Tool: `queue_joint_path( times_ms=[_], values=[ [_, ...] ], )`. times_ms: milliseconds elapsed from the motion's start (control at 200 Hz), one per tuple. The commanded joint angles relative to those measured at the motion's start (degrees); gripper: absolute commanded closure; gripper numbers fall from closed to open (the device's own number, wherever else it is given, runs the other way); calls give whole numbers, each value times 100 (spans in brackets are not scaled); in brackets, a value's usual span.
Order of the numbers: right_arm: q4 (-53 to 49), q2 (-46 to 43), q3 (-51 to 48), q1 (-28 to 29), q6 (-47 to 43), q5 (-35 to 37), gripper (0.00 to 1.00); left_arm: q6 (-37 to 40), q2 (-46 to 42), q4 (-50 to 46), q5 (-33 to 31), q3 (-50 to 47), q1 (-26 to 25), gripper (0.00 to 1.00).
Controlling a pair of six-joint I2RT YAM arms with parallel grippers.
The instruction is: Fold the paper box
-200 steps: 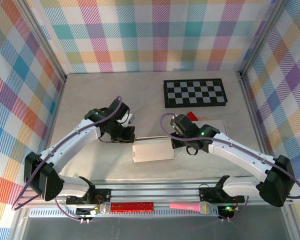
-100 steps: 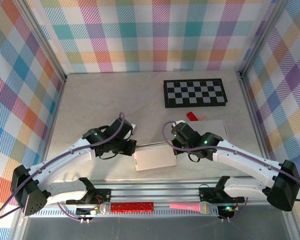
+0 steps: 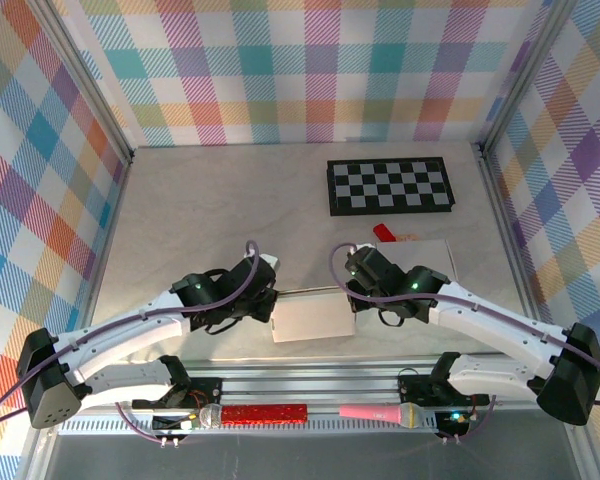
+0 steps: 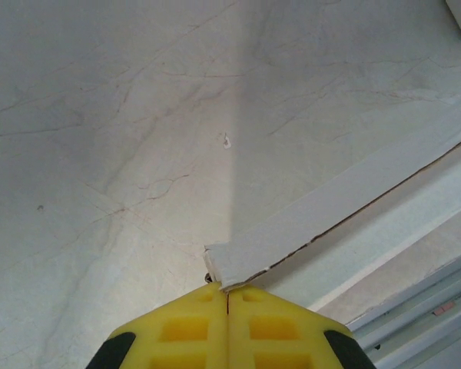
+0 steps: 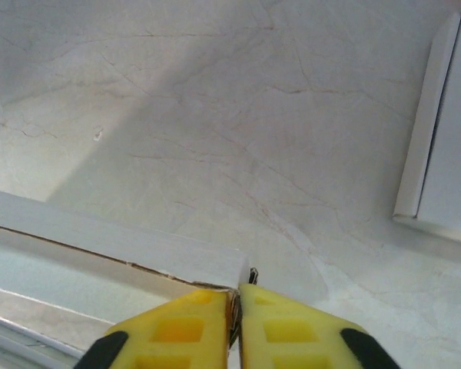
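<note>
The paper box (image 3: 310,318) is a flat white piece near the table's front edge, its back edge raised as a thin flap between the two grippers. My left gripper (image 3: 271,296) is shut on the flap's left corner; the left wrist view shows the white corner (image 4: 238,265) pinched at the yellow fingertips, gripper (image 4: 227,290). My right gripper (image 3: 348,289) holds the flap's right end. In the right wrist view the flap (image 5: 123,242) runs into a hairline gap between the jaws, gripper (image 5: 237,290).
A second white box (image 3: 420,255) lies just behind the right arm, also in the right wrist view as a white box (image 5: 446,177). A checkerboard (image 3: 388,186) and a small red piece (image 3: 383,232) sit at the back right. Red (image 3: 265,412) and pink (image 3: 380,411) microphones lie on the front rail.
Both grippers and the box have moved a little toward the near edge, the left arm stretching lower. The right jaws have parted very slightly.
</note>
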Motion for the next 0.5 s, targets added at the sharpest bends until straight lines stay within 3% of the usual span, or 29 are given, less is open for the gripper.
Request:
queue_joint_path(
  times_ms=[0, 255, 495],
  values=[
    [-201, -232, -60, 93, 573, -614, 82, -129, -134, 460, -279, -64, -210, 100],
    [-560, -836, 49, 93, 1053, -678, 59, -248, -130, 504, -648, -140, -554, 100],
    [-783, -1034, 214, 83, 2281, -771, 40, -366, -98, 537, -829, -199, -755, 100]
  ],
)
